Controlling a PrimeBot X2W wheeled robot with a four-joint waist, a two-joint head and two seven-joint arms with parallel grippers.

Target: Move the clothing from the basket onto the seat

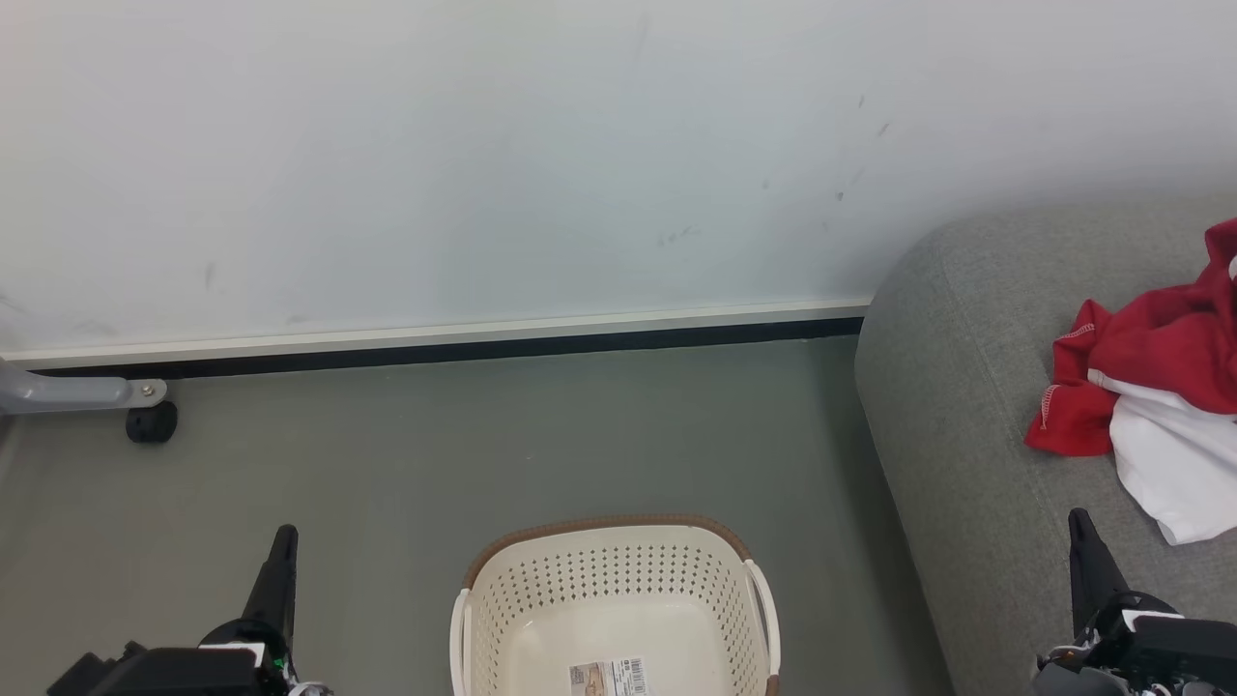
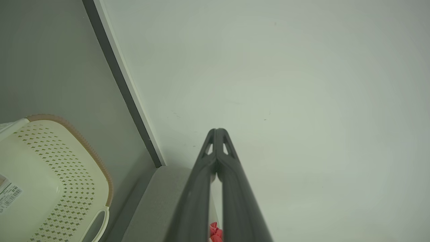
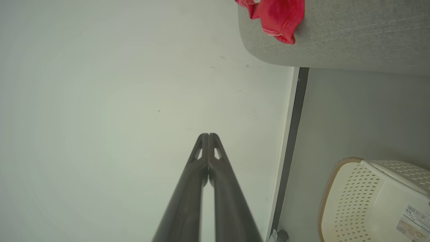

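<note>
- Seat [image 1: 947, 406]: the clothing [image 1: 1150, 358] is seen heaped on it, red over white, near its rounded end.
- Basket [image 1: 609, 580]: a label [image 1: 609, 677] is seen on its bare bottom; the transfer is judged complete.
- Left gripper [image 2: 217, 131] and right gripper [image 3: 209, 135]: fingers are pressed together, nothing is held; both are best held off the pile.

Soft, even light lies flat on the pale wall [image 1: 483, 145] and leaves only faint shadows; the head view is sharp, while both wrist views dim toward their corners and blur the near fingers [image 2: 235, 201].
</note>
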